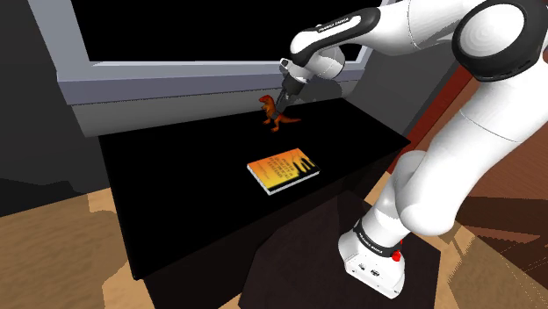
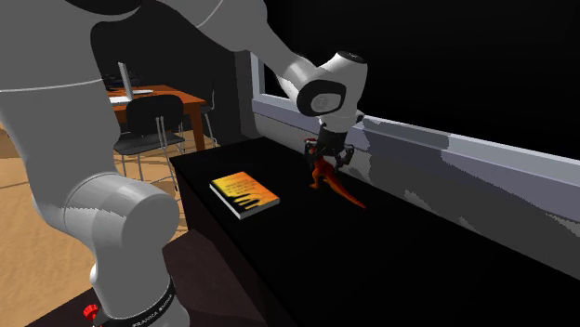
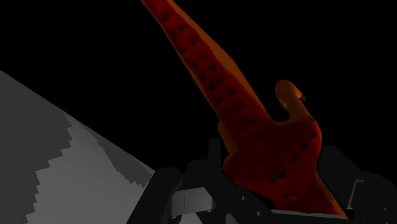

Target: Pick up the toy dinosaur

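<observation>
An orange-red toy dinosaur (image 1: 277, 114) with dark spots stands near the back edge of the black table (image 1: 184, 184), close to the grey sill. My gripper (image 1: 284, 103) comes down on it from above and is open around its body. In the second exterior view the dinosaur (image 2: 331, 179) stretches its tail toward that view's right under the gripper (image 2: 327, 160). In the wrist view the spotted body (image 3: 267, 149) sits between the two black fingers (image 3: 214, 156), and the tail runs away from the gripper (image 3: 273, 158). I cannot tell whether its feet touch the table.
An orange book (image 1: 283, 168) with black figures on its cover lies flat mid-table, nearer the stand than the dinosaur. A grey window sill (image 1: 167, 83) runs behind the table. A wooden desk (image 2: 153, 98) and a dark chair (image 2: 149, 125) stand far off on the wooden floor.
</observation>
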Tool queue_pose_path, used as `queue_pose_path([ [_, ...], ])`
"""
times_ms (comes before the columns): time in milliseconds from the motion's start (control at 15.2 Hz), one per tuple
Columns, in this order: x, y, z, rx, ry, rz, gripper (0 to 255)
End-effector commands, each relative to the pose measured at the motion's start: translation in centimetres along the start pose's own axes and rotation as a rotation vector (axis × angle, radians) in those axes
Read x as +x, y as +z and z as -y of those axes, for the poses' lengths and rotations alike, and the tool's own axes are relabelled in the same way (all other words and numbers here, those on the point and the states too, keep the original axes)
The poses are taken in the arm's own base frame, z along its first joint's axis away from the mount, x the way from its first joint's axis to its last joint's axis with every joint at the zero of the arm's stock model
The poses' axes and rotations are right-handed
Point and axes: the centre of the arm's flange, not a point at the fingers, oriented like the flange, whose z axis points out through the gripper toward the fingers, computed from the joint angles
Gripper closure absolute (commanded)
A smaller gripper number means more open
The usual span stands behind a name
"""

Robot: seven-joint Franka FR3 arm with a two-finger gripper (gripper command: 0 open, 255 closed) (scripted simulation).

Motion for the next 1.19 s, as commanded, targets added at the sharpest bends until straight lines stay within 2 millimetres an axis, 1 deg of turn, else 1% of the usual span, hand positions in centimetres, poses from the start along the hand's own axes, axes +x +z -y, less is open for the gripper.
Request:
queue_pose_path([
  [0, 0.0, 0.1, 0.0, 0.001, 0.0, 0.001, 255],
  [330, -0.1, 0.0, 0.0, 0.001, 0.0, 0.001, 255],
  [1122, 1.8, -6.0, 0.8, 0.001, 0.0, 0.001, 255],
])
